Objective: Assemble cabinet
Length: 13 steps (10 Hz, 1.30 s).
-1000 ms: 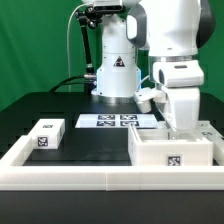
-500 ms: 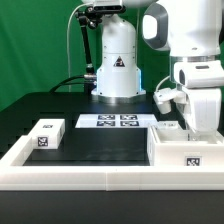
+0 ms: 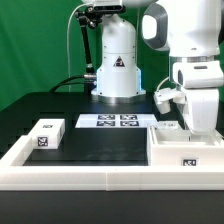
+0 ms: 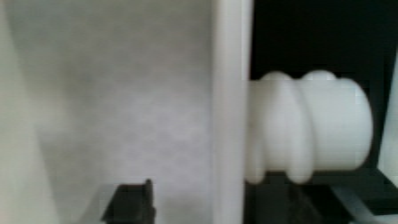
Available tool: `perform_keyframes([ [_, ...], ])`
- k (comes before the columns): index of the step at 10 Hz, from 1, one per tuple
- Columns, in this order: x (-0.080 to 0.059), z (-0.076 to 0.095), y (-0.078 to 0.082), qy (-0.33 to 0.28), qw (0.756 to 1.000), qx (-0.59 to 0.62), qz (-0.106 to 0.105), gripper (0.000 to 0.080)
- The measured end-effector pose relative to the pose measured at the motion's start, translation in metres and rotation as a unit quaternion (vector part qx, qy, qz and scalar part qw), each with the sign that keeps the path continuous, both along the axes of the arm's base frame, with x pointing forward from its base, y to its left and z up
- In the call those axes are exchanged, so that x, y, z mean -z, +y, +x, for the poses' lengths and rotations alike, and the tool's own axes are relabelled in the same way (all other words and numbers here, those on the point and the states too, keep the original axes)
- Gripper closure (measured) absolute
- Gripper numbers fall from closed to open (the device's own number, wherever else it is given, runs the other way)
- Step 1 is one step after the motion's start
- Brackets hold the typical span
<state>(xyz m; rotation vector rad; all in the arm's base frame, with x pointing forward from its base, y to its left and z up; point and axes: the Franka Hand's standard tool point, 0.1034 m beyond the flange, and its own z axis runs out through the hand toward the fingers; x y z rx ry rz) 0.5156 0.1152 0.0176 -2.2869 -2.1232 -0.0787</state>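
The gripper (image 3: 196, 124) hangs fingers-down at the rear wall of the cabinet shell (image 3: 187, 152). It is partly spread, not pinching; the wrist view shows one dark fingertip (image 4: 128, 203) against a flat white panel (image 4: 125, 100), with a ribbed white round part (image 4: 311, 125) beside it. The shell sits in the bench's (image 3: 100, 145) near corner on the exterior view's right, against the border rail (image 3: 100, 172). One drawer block (image 3: 45, 135) lies near the opposite near corner. The marker board (image 3: 113, 121) lies toward the far edge.
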Motion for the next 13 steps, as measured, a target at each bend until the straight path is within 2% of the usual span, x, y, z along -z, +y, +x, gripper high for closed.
perform_keyframes([
  [1, 0.000, 0.000, 0.000, 0.000, 1.000, 0.000, 0.000, 0.0340],
  [2, 0.000, 0.000, 0.000, 0.000, 1.000, 0.000, 0.000, 0.0126],
  [3, 0.000, 0.000, 0.000, 0.000, 1.000, 0.000, 0.000, 0.0126],
  [4, 0.000, 0.000, -0.001, 0.000, 1.000, 0.001, 0.000, 0.0021],
  [7, 0.000, 0.000, -0.001, 0.000, 1.000, 0.001, 0.000, 0.0004],
  [9, -0.006, -0.002, -0.002, -0.003, 1.000, 0.001, -0.001, 0.0003],
  [11, -0.026, -0.006, -0.003, -0.007, 1.000, 0.007, -0.006, 0.0003],
  [13, -0.043, -0.017, 0.003, -0.009, 1.000, 0.014, -0.008, 0.0003],
])
